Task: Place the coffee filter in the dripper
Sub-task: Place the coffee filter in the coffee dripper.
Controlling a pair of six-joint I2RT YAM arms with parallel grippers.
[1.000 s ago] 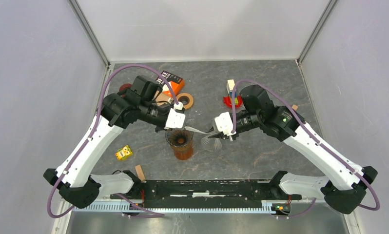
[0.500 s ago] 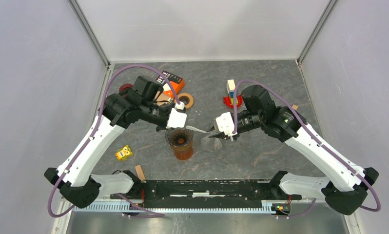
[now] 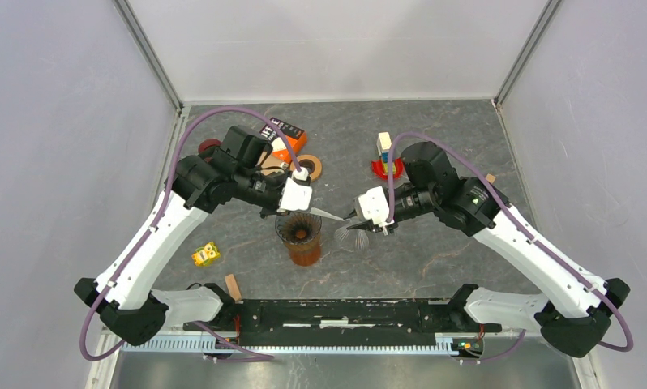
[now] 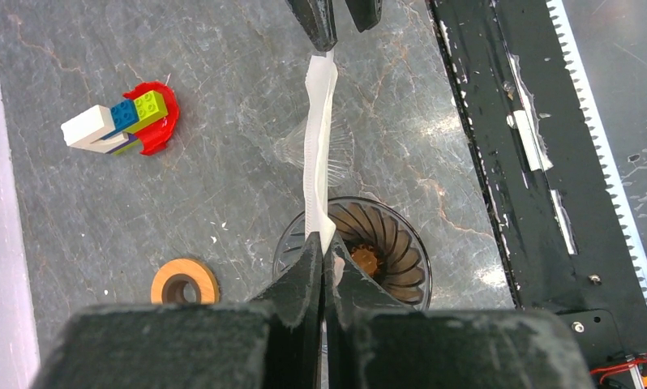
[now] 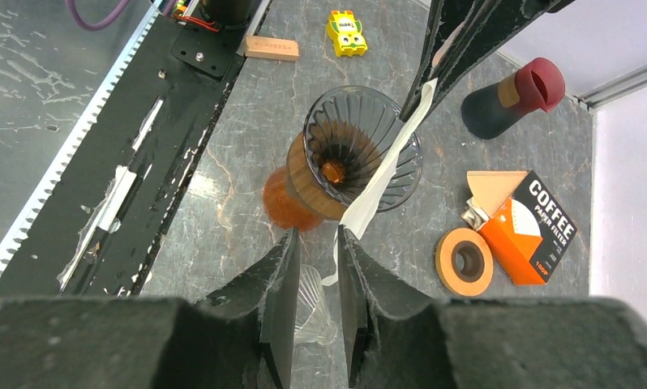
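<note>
White paper, the coffee filter [image 4: 319, 146] stretches flat just over the dripper [image 4: 397, 259], one end pinched in the fully closed left tool [image 4: 322, 247], the other loose between the slightly parted fingers of the right tool [image 5: 316, 239], probably to spread it.

My left claw [image 4: 322, 253] stayed almost still, holding its end of the filter [image 4: 319, 146]. My right claw [image 5: 316, 243] let its jaws ease slightly wider.
</note>
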